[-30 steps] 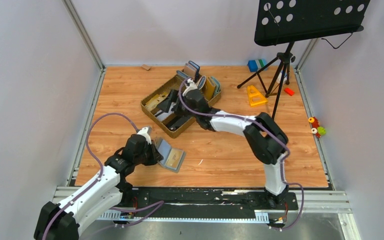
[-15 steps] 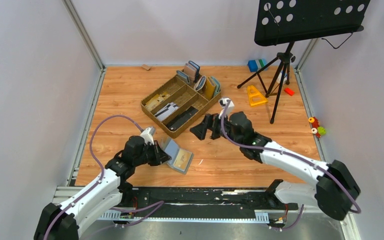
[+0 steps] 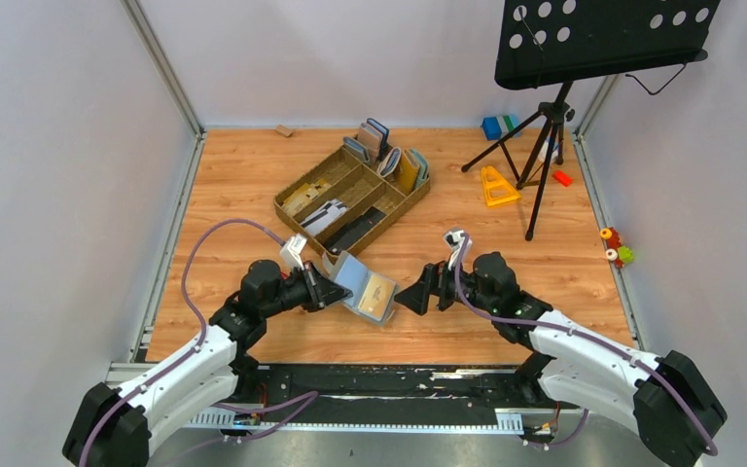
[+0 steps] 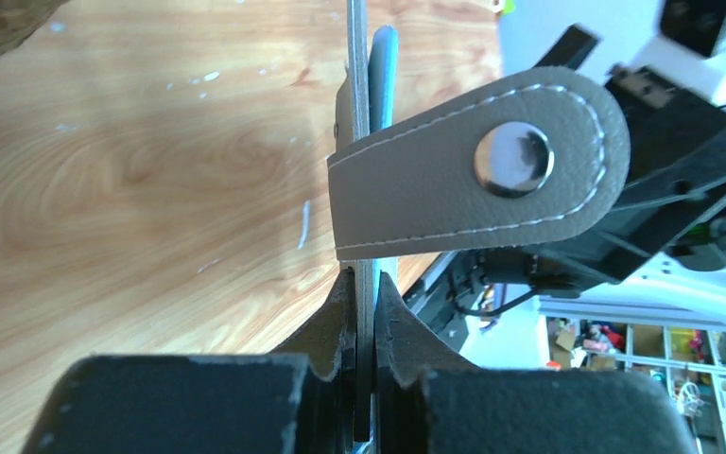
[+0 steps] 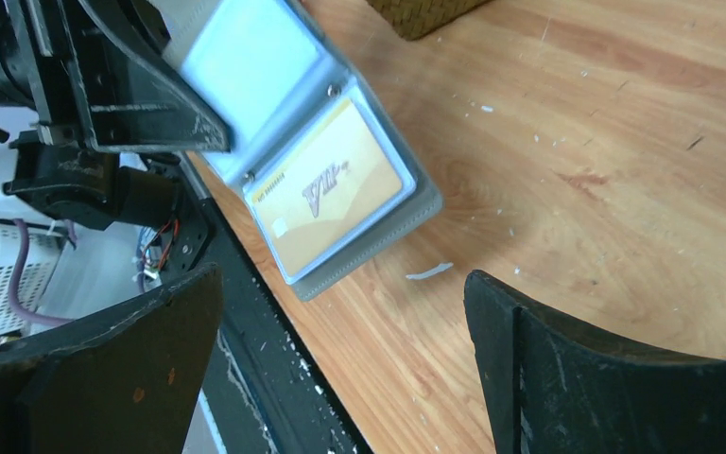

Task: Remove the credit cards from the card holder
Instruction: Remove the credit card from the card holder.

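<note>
**A:** Where is the card holder (image 3: pixel 362 289)?

**B:** In the left claw (image 3: pixel 326 292), near the front of the table (image 3: pixel 233 175), on the near side of the tray (image 3: pixel 292 206). The left wrist view shows both fingers (image 4: pixel 340 312) clamped on one cover, edge-on, and the snap strap (image 4: pixel 473 180) sticks out sideways. The holder hangs open. I cannot tell whether its lower corner touches the wood.

**A:** Contents?

**B:** One gold card (image 5: pixel 329 199) sits in a clear sleeve on the lower face. The upper face is pale blue.

**A:** And the right claw (image 3: pixel 410 297)?

**B:** Its jaws are spread wide and grip nothing. It is just beside the holder, apart from it, and faces the open side across a short strip of bare wood.

**A:** Surroundings?

**B:** The brown tray lies behind at an angle. Dark and white flat items lie in its nearer compartments, and upright wallets (image 3: pixel 377 136) stand at its far end. A music stand (image 3: pixel 545 126) stands at the far right, with a yellow triangle (image 3: pixel 494 187), a blue block (image 3: pixel 492 126) and a red piece (image 3: pixel 562 178) around its legs. The stand and the things around its legs are well apart from both claws.
</note>
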